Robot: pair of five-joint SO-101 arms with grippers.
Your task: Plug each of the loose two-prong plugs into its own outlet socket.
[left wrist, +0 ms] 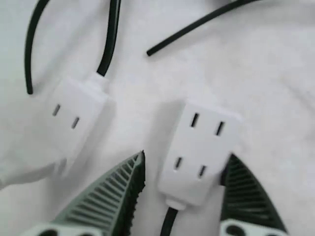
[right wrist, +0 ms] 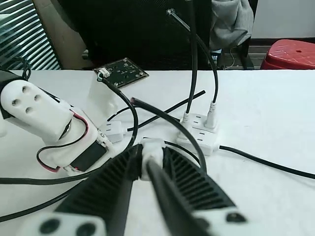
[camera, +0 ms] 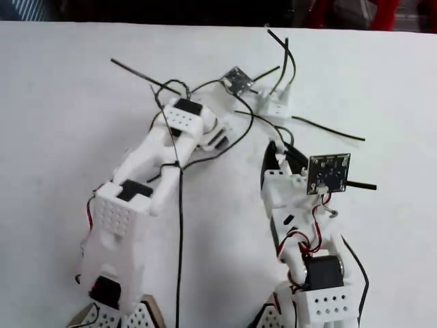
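Observation:
A white outlet block (left wrist: pixel 199 147) with two pairs of slots lies between the fingers of my left gripper (left wrist: pixel 187 160), which is open around it. A second white socket piece (left wrist: pixel 74 115) on a black cord lies beside it. My right gripper (right wrist: pixel 147 162) is shut on a white plug (right wrist: pixel 152 150) with a black cord, held just above the table. Beyond it stands another outlet block (right wrist: pixel 199 130) with two corded plugs standing in it. From above, the left gripper (camera: pixel 217 137) and right gripper (camera: pixel 276 154) sit close to that block (camera: pixel 274 107).
Loose black cords (camera: pixel 136 72) (camera: pixel 328 128) cross the white table (camera: pixel 68 102) around the outlets. A thick black cable (camera: pixel 180 239) runs between the two arms. The table's far edge (camera: pixel 102 24) borders a dark area with a red stool (right wrist: pixel 290 51).

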